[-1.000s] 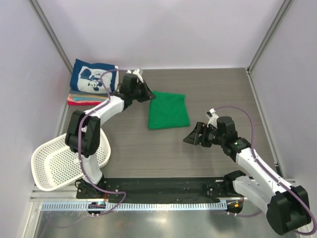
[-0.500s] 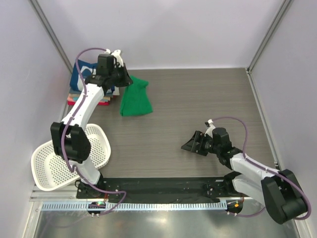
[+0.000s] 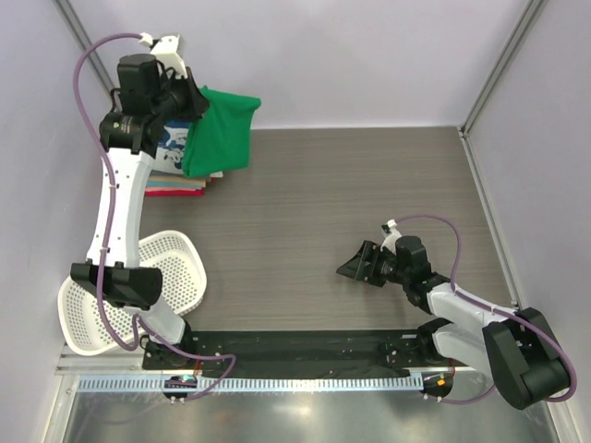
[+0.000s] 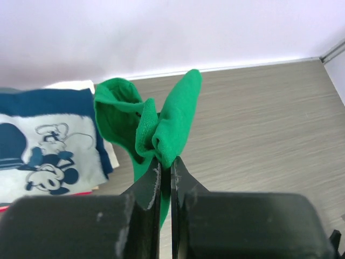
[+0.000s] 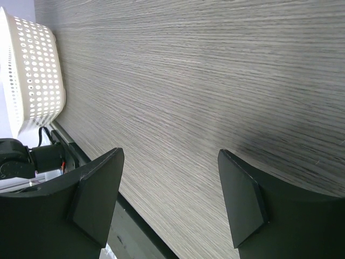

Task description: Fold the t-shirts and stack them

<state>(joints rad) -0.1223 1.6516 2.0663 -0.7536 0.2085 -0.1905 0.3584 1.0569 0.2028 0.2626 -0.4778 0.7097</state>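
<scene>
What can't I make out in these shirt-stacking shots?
- Top view: the bright green t-shirt hanging from the left gripper covers most of the folded stack; layer count unclear.
- Left wrist: navy cartoon-print t-shirt cut by the left edge.
- Right wrist: white perforated plastic basket cut by the left edge.

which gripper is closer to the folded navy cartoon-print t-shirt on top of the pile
Left. The left gripper, shut on the bright green cloth t-shirt, hangs just beside and above the navy cartoon-print t-shirt; the right gripper is open, low over the wood-grain table, far across it.
</scene>
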